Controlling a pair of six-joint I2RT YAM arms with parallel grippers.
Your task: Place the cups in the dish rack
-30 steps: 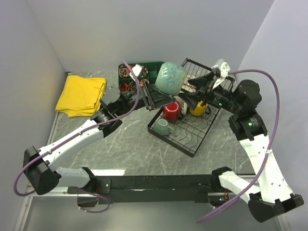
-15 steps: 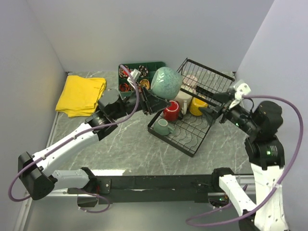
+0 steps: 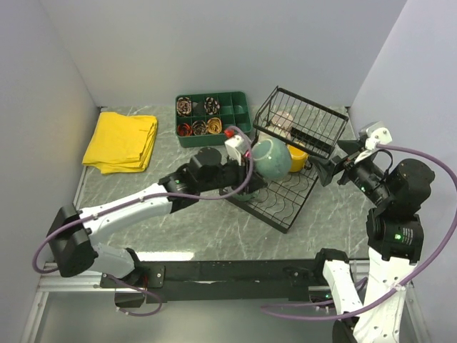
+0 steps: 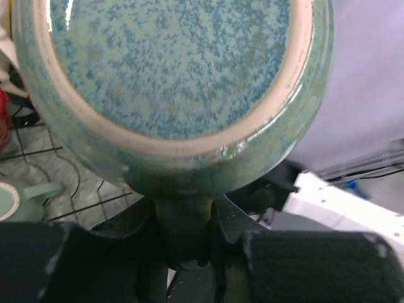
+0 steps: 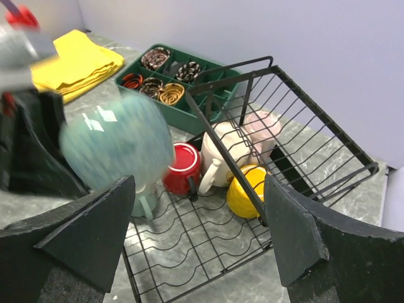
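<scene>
With five cups [image 5: 183,167] in the dish rack [image 3: 283,206], you have only the larger teal mug [image 3: 271,157] left, clamped by its handle in your left hand [image 4: 183,243] over the rack's base, while your right hand [image 3: 334,170] stands apart, empty, beside the rack.

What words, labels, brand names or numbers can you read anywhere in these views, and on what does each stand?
None can be read in any view.
The large teal mug, the dish rack, the green tray and the yellow cloth show no lettering; the mug's base, seen close up, shows no mark.
</scene>
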